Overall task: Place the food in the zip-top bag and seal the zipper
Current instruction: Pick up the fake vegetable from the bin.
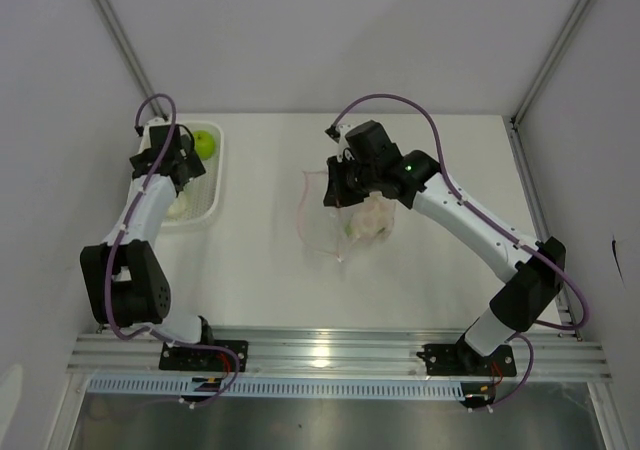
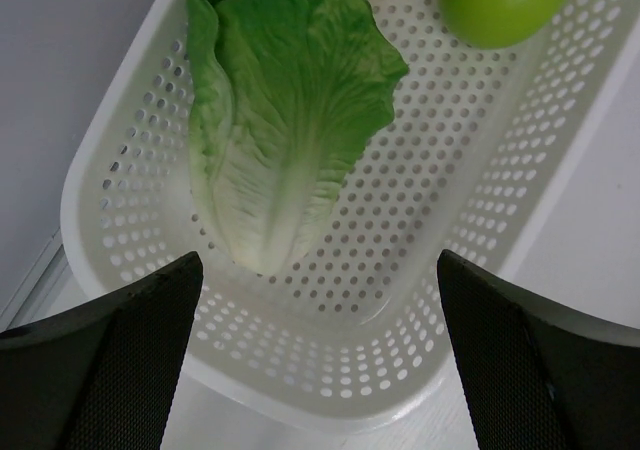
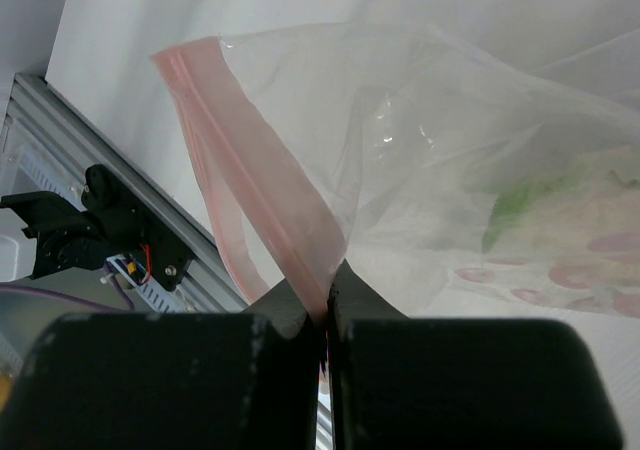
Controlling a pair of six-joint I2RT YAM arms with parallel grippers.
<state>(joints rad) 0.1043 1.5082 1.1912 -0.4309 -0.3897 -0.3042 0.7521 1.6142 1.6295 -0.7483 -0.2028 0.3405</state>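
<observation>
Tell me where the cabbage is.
Seen from the left wrist, the cabbage lies in the white basket on the left of the table, just ahead of the open jaws of the left gripper, with the green apple near its leafy end.

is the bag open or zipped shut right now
Open. In the top view the bag has its pink zipper strip curving round a gap, not pressed flat; the right gripper pinches it at one spot.

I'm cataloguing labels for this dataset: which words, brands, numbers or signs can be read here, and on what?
No text can be read in any view.
Zip-top bag: pink marks low on its side, too blurred to tell whether they are print.
White mesh basket, cabbage, green apple: no print showing.
</observation>
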